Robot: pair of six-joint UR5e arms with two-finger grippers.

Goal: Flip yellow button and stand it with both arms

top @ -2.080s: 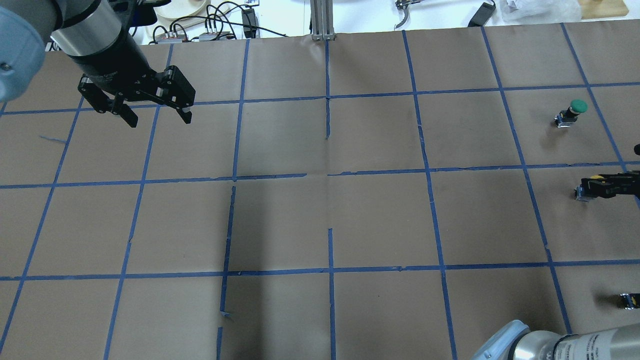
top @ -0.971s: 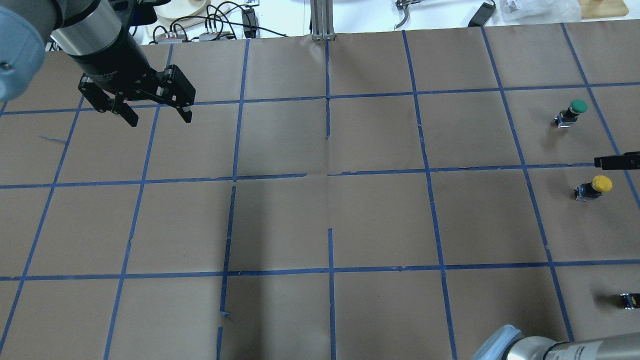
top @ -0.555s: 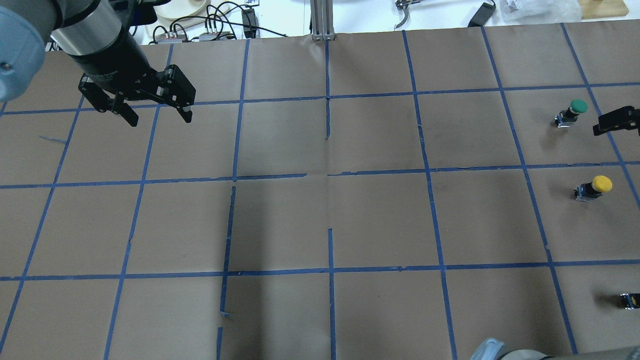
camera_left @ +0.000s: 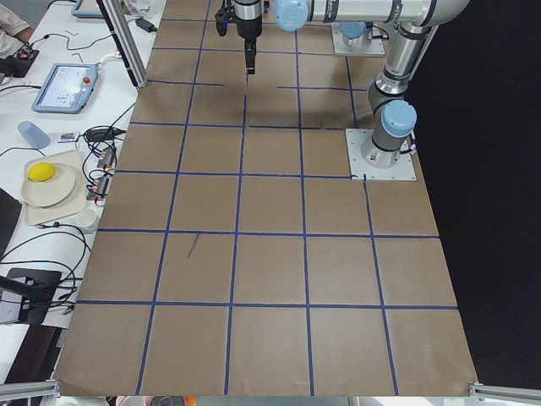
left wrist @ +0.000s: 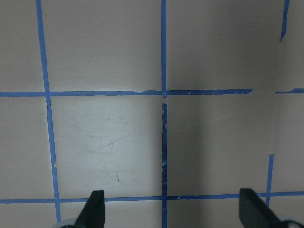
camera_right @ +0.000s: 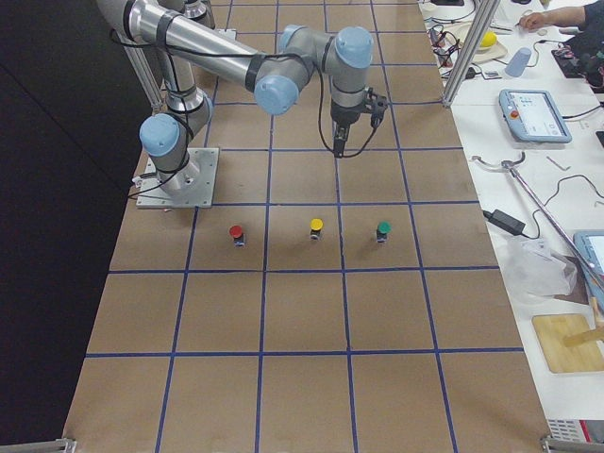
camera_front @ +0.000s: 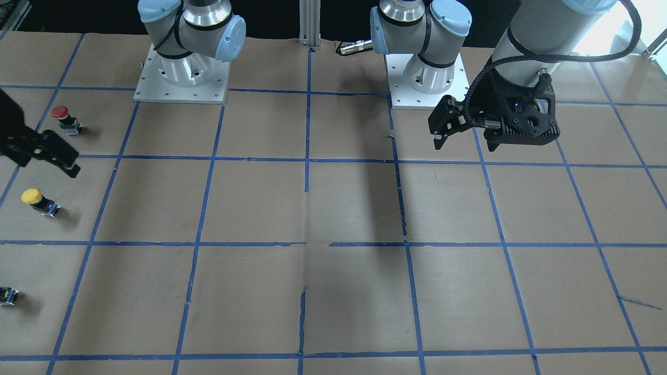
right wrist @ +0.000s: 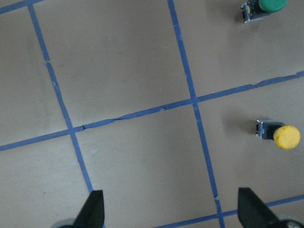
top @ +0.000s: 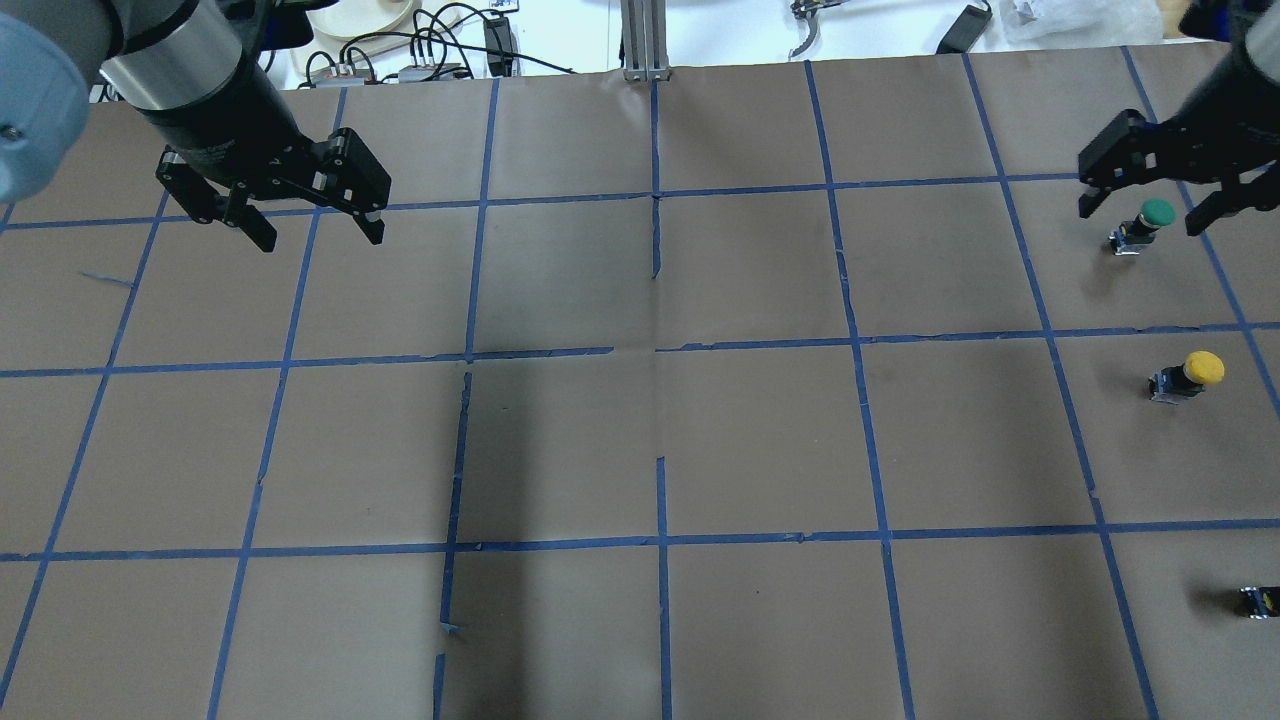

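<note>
Brown paper (top: 760,440) gridded with blue tape (top: 655,130) makes the work surface. Seen from overhead, the yellow button (top: 1190,372) sits near the surface's 3 o'clock edge and looks to stand cap-up on its small switch body. I judge it light, rigid and top-heavy, so quick to topple. The domed cap is probably slippery, so the flat sides of the body just under the cap are the place to pinch, gently. At its 12 o'clock stands the green button (top: 1152,216), and the right gripper (top: 1140,215) hovers well to the side of that one, fingers spread and empty. At 6 o'clock stands the red button. Far off toward 10 o'clock the left gripper (top: 320,240) hangs above the paper, likewise spread wide, holding nothing.
</note>
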